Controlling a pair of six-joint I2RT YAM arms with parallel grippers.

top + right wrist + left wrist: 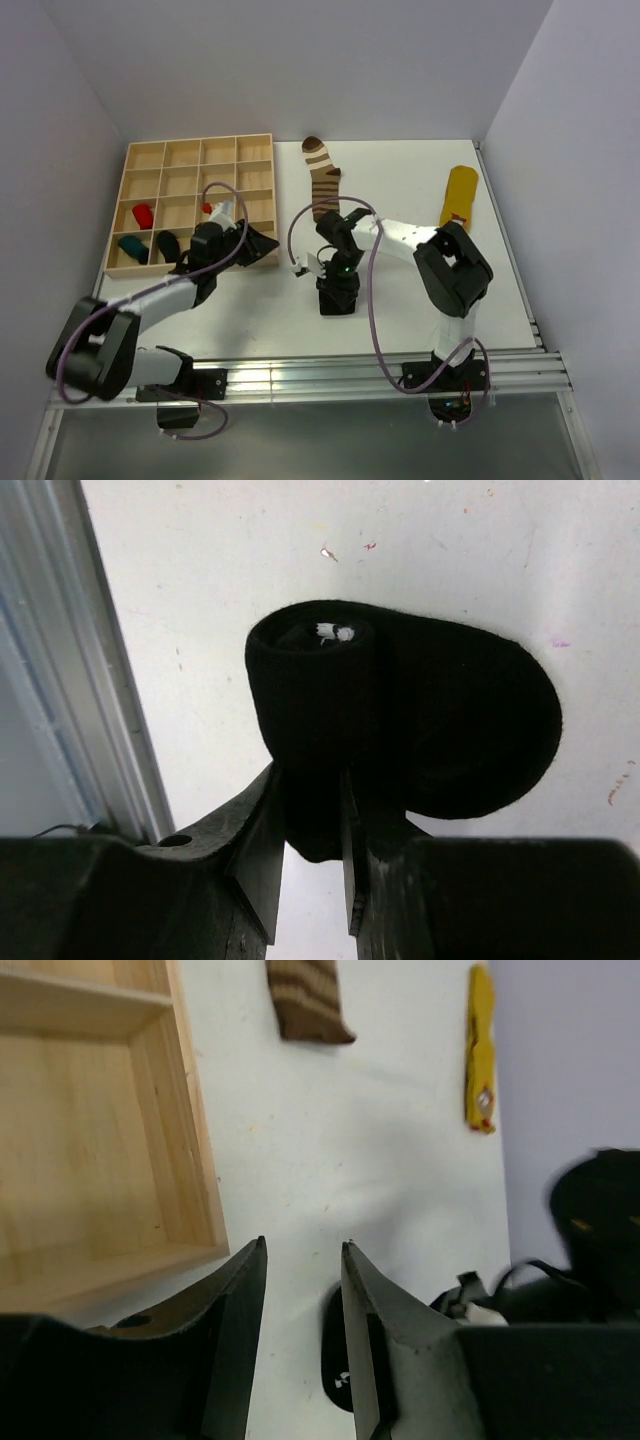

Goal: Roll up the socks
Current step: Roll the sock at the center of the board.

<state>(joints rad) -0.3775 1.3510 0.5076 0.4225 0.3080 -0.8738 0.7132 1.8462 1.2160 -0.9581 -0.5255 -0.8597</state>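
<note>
At right pincer [310,780] — black sock [420,710] pinched, part-rolled, flat tail.

Matt black cloth sock [420,720], bare wooden tray [200,140], smooth white table [400,180]

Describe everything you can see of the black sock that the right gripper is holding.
The black fabric sock looks soft and matte, and is partly rolled: a tight coil at one end, with white flecks at its centre, and a rounded flap lying flat beyond it. It rests on the white table, near a metal rail. The right gripper is shut on the coil's lower end; nothing else touches it.
</note>
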